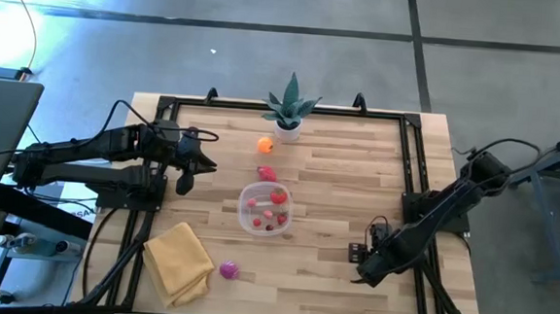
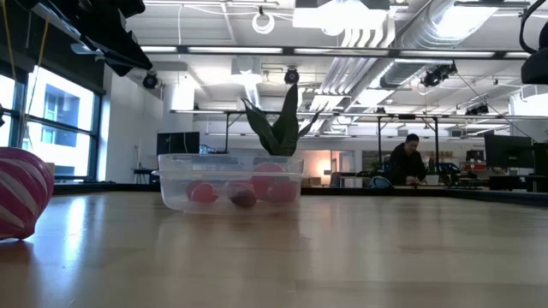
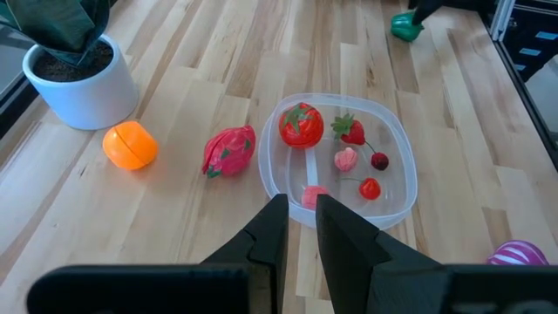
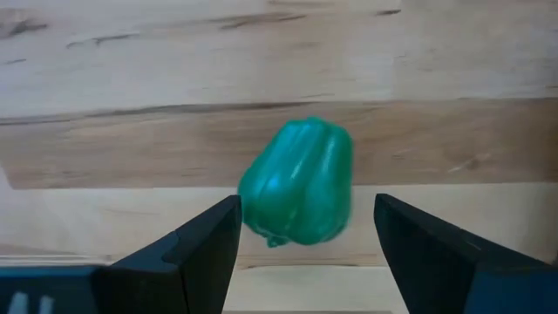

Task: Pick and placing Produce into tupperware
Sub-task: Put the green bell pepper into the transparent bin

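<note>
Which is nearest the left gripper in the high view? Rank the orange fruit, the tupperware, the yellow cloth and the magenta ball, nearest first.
From the left gripper, at the table's left side:
1. orange fruit, by the potted plant.
2. tupperware, mid-table, toward the right arm's side.
3. yellow cloth, near front-left corner.
4. magenta ball, beside the cloth.

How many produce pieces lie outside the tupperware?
4 visible: an orange one by the plant pot, a pink one beside the tupperware, a magenta one by the yellow cloth, a green pepper at the open right gripper.
</note>
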{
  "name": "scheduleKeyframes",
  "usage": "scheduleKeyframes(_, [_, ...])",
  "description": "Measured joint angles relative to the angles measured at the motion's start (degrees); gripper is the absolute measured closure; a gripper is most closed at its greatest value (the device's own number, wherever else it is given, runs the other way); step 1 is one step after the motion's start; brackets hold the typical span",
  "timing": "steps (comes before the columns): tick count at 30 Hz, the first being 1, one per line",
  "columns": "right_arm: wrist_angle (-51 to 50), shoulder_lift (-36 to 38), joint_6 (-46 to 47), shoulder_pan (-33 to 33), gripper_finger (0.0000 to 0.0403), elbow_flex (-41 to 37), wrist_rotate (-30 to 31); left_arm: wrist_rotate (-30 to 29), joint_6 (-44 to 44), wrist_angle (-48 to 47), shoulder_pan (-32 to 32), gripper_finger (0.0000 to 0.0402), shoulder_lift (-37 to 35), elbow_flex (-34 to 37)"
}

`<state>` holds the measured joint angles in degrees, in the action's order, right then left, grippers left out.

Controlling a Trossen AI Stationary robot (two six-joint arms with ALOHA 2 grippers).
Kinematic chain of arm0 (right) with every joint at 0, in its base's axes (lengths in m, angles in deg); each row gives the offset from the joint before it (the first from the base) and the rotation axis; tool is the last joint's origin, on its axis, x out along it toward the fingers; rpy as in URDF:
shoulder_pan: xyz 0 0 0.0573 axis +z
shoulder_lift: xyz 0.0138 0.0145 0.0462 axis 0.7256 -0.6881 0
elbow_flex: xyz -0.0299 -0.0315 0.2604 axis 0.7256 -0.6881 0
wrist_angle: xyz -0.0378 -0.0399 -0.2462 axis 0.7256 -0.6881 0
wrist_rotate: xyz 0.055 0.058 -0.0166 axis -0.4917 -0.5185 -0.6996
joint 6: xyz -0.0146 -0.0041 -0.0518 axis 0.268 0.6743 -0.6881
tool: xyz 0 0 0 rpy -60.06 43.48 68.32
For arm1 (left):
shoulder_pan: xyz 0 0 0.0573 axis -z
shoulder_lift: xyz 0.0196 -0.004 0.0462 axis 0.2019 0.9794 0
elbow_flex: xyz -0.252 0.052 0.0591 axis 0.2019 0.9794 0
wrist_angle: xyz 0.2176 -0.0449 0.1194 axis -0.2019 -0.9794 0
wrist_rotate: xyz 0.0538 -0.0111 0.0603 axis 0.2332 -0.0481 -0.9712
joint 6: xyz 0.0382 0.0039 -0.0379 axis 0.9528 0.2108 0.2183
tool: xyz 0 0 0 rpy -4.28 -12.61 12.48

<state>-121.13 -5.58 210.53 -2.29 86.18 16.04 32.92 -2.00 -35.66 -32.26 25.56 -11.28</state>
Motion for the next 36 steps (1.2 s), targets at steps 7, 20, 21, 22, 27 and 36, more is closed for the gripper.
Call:
scheduleKeyframes(7, [1.51,-2.03,-0.07,0.02,0.0148,0.00,-1.36,0.00,0.00,0.00,-0.01,0.0348,-0.01,0.00])
scheduleKeyframes(20, [1.35,-5.62,-3.67,-2.67,0.0148,0.00,-2.41,0.00,0.00,0.00,-0.01,0.0348,0.01,0.00])
scheduleKeyframes(21, [1.36,-5.77,-4.67,-3.34,0.0148,0.00,-2.41,0.00,0.00,0.00,0.01,0.0348,0.01,0.00])
scheduleKeyframes(22, [1.36,-5.94,-5.58,-4.05,0.0148,0.00,-2.40,0.00,0.00,0.00,-0.01,0.0348,-0.01,0.00])
scheduleKeyframes(27, [1.41,-6.92,-10.50,-6.70,0.0148,0.00,-3.85,0.00,0.02,0.00,-0.01,0.0348,0.00,0.00])
scheduleKeyframes(36, [1.77,-7.42,-13.21,-7.80,0.0148,0.00,-5.43,0.00,0.01,0.00,0.00,0.0348,-0.01,0.00])
